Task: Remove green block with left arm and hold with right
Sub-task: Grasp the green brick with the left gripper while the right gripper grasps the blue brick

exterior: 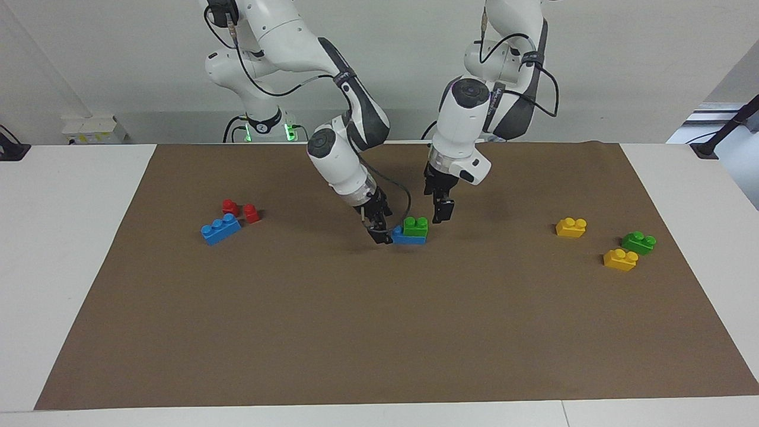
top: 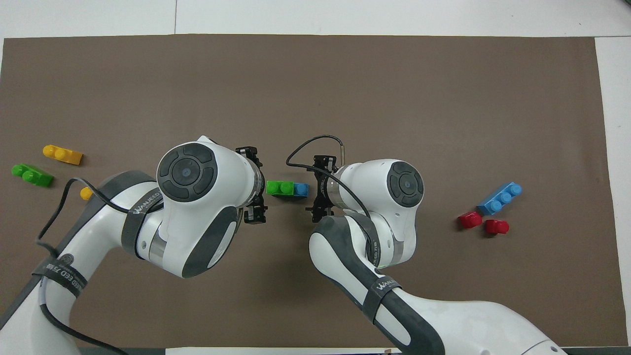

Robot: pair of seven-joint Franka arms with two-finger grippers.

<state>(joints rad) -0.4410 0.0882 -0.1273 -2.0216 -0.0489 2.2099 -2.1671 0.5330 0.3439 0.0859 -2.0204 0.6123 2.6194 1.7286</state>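
facing view. green block (exterior: 415, 226) sits stacked on a blue base brick (exterior: 409, 238) at mid-mat (exterior: 379, 332), between the two grippers. your right gripper (exterior: 382, 234) is down at the end of the base brick toward the right arm's end of the table, its tips just short of the blue plastic; it is open, not yet clamped on that brick, which would pin the stack so the upper piece can be pulled free. your left gripper (exterior: 442, 213) hangs just beside the green block, apart from it, tips a little above the mat; whether its fingers are parted cannot be told here. the removal itself looks not yet begun.

overhead view. green block (top: 279, 188) covers most of the base brick (top: 301, 189), leaving one blue stud exposed toward the right gripper (top: 315, 190), which is just short of that bare end. the left gripper (top: 256, 185) faces the green end, its fingers spread either side of the block's line, so it reads as open and ready to close on the block. spare pieces lie well apart: a second green brick (top: 32, 175) and a yellow brick (top: 62, 154) toward the left arm's end, a long blue brick (top: 500, 198) and two red pieces (top: 471, 220) toward the right arm's end.
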